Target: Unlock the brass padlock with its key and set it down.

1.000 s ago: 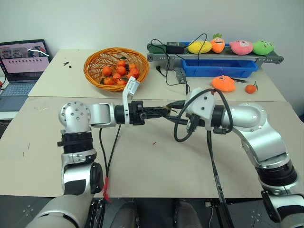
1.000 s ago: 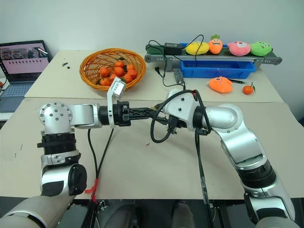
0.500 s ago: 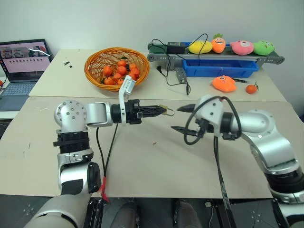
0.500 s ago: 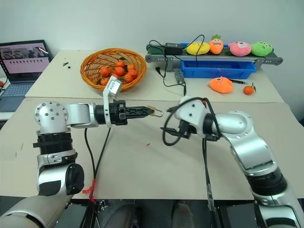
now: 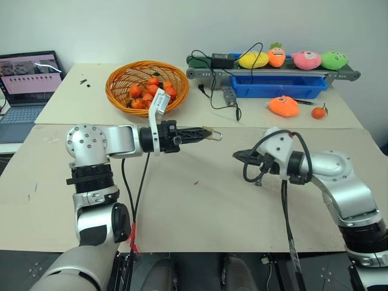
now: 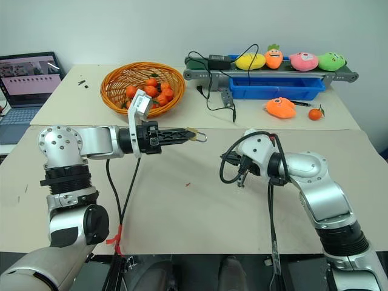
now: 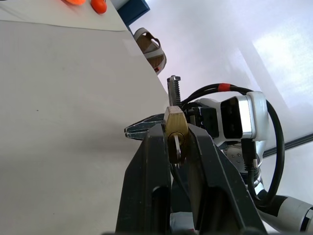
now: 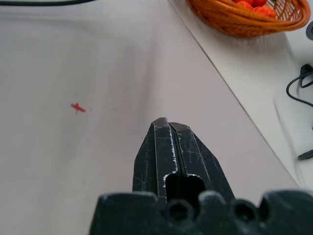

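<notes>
The right gripper (image 5: 237,156) hovers above the near half of the worktop (image 5: 200,212), toward its right edge, its two black fingers (image 8: 168,147) pressed flat together with nothing visible between them. A tiny red speck (image 5: 196,181) lies on the bare surface near the middle. Further in, the left gripper (image 5: 205,133) reaches level across from the left side, its fingers clamped on the brass padlock (image 7: 175,134); the left wrist view shows the golden body pinched between the fingertips. In the head views the thin silvery shackle (image 5: 216,136) juts out past them, above the worktop's middle and well apart from the right gripper. Whether the key sits in the lock cannot be told. Beyond, an orange wicker basket (image 5: 119,96) of oranges stands toward the far left, a laptop (image 5: 27,85) at the left edge, and plush toys (image 5: 294,59) on a small conveyor above a blue tray (image 5: 279,88) along the far right.
</notes>
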Available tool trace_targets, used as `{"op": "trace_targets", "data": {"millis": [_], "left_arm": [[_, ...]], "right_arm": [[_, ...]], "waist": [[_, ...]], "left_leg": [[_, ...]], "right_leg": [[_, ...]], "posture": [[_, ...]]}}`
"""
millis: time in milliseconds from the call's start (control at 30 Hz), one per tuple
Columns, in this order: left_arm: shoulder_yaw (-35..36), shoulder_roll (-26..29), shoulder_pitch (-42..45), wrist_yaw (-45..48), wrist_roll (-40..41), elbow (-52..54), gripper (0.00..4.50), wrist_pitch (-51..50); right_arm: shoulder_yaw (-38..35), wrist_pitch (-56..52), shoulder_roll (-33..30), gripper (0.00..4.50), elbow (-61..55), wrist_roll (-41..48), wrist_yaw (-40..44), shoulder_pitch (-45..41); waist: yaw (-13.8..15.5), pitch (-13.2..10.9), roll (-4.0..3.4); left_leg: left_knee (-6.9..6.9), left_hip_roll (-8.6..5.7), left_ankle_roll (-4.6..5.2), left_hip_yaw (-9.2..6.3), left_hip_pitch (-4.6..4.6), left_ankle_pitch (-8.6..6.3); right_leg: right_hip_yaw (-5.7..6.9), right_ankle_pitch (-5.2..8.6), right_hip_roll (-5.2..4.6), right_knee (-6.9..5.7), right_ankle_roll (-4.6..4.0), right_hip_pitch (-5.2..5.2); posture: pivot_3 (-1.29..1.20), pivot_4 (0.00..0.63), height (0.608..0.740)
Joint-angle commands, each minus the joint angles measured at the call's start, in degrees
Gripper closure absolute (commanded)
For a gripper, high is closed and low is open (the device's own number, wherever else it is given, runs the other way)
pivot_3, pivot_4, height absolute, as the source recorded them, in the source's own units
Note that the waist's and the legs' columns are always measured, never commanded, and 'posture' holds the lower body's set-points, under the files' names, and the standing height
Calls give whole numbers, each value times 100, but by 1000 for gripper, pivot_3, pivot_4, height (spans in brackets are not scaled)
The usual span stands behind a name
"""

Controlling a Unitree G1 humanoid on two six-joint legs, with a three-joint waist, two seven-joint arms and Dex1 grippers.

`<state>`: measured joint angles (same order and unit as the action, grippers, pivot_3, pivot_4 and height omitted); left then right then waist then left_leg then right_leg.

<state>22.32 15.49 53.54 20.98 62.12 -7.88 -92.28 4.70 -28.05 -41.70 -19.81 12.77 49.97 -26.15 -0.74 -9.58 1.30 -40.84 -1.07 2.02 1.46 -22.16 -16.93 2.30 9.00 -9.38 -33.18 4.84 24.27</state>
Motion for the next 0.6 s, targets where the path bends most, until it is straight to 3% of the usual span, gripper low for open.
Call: {"op": "trace_targets", "data": {"millis": [33,600], "left_arm": [[23,-47,45,47,99,139,4475,-21],[-17,-372,84,-53,64,138,4475,101]], "right_arm": [[-155,-138,29,4473,-279,183,-50,-186],[-278,-476,154,4473,-452,521,-255,-519]], "waist": [[2,0,0],[4,0,0]], "left_leg": [[0,0,0,0,-1,0],[0,-1,0,1,-1,0]], "right_leg": [[0,0,0,0,0,0],[0,0,0,0,0,0]], "posture": [[0,150,740],[0,150,740]]}}
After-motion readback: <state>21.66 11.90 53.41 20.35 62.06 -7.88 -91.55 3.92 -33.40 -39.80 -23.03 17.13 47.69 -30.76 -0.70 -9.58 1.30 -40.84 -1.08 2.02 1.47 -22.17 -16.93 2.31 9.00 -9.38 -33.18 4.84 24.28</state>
